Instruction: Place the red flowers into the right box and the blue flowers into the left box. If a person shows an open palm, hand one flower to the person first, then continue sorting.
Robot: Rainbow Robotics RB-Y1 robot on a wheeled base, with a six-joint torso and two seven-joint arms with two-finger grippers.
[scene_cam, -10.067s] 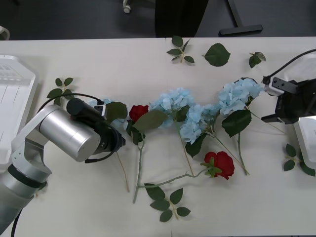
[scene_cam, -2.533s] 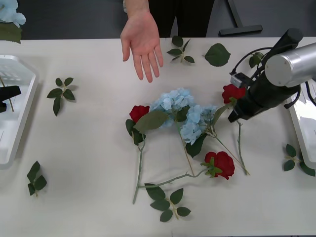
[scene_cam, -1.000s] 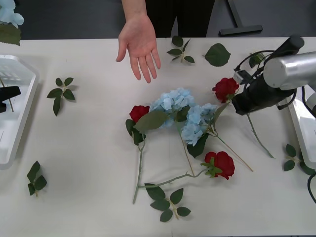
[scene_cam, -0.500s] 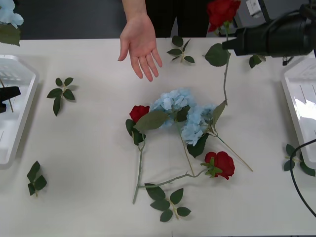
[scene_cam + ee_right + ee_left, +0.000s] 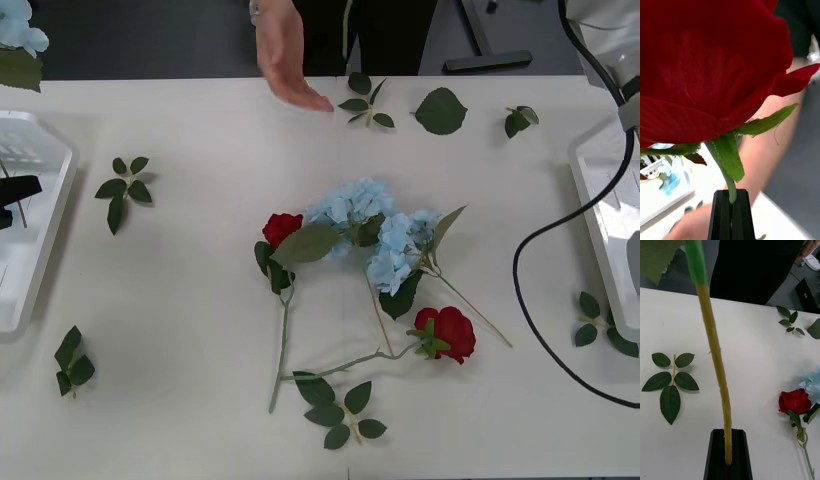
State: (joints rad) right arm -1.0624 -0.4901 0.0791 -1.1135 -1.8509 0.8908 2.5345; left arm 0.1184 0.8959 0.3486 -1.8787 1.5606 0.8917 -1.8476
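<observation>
My right gripper is shut on the green stem of a red flower, held high with a person's arm close behind the bloom. The person's hand reaches over the table's far edge, turned edge-on. Over the left box, my left gripper is shut on the long stem of a blue flower. Two red flowers and a cluster of blue flowers lie mid-table. The right box is at the right edge.
Loose leaf sprigs lie scattered: near the left box, at the front left, at the front middle, along the far edge and by the right box. A black cable loops over the table's right side.
The right gripper has carried its red flower up and away from the table toward the person. The person's hand has turned from a flat open palm to edge-on. The left arm has moved up and over the left box.
</observation>
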